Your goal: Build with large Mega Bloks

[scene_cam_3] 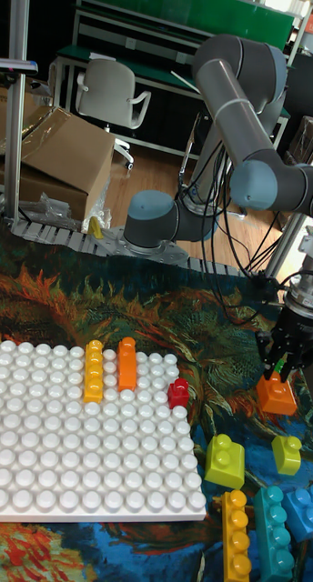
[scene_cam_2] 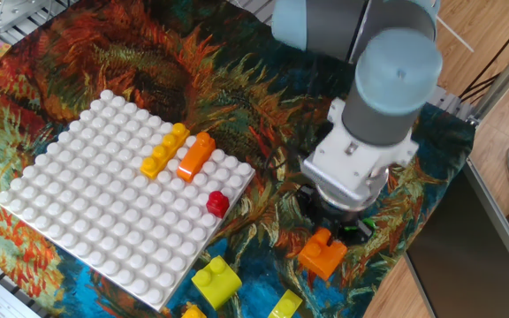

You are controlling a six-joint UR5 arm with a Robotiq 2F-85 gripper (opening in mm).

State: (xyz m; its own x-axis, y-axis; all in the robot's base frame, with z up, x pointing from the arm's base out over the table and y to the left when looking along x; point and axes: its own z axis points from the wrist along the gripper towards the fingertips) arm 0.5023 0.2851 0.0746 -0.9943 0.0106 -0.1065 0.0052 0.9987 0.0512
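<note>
A painted cloth point(scene_cam_2: 237, 79) covers the table, bearing the white baseplate point(scene_cam_2: 87, 221) and loose bricks point(scene_cam_3: 225, 459).

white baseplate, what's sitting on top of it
The white baseplate carries three bricks: a yellow bar, an orange bar beside it, and a single red cube near the edge. The studs beneath them are covered.
</note>
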